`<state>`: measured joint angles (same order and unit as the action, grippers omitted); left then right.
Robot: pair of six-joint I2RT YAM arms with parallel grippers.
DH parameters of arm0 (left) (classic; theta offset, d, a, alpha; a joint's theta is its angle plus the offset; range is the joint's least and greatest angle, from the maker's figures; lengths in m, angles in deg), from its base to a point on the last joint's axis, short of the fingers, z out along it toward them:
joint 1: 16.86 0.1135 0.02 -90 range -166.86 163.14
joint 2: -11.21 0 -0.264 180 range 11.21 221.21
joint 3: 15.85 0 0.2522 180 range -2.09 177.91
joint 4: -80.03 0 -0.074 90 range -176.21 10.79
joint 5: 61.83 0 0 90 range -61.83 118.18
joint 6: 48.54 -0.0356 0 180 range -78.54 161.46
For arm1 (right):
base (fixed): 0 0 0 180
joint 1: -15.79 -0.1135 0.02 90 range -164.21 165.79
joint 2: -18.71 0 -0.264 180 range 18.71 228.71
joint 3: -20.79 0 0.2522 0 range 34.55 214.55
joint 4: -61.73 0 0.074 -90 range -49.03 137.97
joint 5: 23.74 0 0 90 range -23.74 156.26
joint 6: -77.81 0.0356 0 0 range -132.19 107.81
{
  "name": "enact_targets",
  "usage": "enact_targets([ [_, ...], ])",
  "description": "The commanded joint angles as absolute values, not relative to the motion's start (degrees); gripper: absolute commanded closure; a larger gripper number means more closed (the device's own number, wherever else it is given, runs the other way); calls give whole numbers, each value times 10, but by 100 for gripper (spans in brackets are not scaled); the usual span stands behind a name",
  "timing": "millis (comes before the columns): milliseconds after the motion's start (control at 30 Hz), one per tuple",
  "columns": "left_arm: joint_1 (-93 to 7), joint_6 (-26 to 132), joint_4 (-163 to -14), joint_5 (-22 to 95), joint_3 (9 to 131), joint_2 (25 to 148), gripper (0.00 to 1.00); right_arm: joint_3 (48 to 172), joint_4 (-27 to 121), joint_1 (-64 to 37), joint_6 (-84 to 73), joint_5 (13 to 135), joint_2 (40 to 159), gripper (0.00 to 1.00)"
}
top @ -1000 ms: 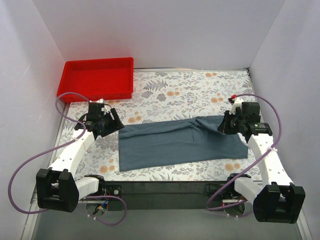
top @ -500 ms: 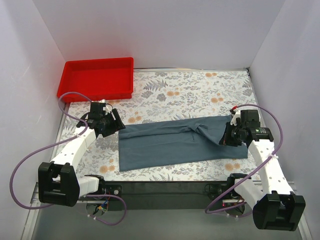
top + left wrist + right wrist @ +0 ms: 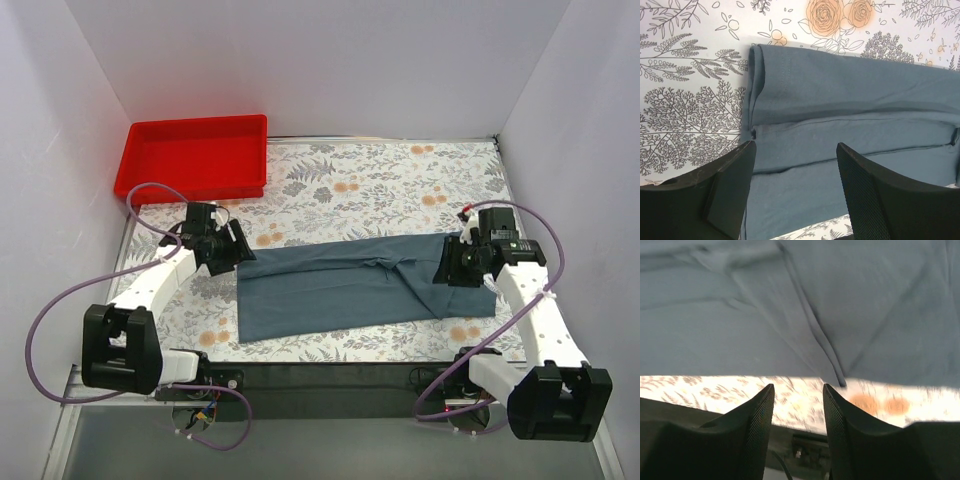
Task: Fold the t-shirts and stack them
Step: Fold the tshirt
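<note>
The jaws of the right gripper (image 3: 798, 390) stand now apart, with a moderate gap and nothing between them. Through the gap only the flowered cover and the dark near edge of the table are seen. One second ago these jaws were shut on the right end of the plain slate blue-grey soft fabric t-shirt (image 3: 340, 285), and they held it up a little. In between, the arm carried this end toward the near side and then let it go. The right gripper hangs now low over the near right edge of the cloth (image 3: 790, 305), which lies flat with a diagonal crease running to that edge.

The jaws of the left gripper (image 3: 795, 150) are wide and empty, as they were before. This gripper has come a little closer to the far left corner of the t-shirt (image 3: 840, 100), where a folded-over band with a seam is visible. It hovers above the cloth and does not touch it.

The t-shirt lies as a long band across the middle of the flower-patterned table (image 3: 380, 180), between the two grippers. The red plastic tray (image 3: 190, 158) stands well apart at the far left corner.

In my judgement one fold on the right side is just finished. The band is not yet a small rectangle, so further folds are needed, probably from the left end.
</note>
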<state>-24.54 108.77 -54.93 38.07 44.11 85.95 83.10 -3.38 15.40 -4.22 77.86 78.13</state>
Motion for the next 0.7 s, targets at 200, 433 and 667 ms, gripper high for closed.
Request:
enact_targets([
  [200,-295,1066,-569,375,534,927,42,934,149,67,-53,878,933,58],
  [433,-355,1050,-569,342,586,1015,49,1045,188,-24,-58,870,1098,60],
  [667,-376,1047,-550,325,578,1041,50,1093,217,-91,-44,867,1214,62],
])
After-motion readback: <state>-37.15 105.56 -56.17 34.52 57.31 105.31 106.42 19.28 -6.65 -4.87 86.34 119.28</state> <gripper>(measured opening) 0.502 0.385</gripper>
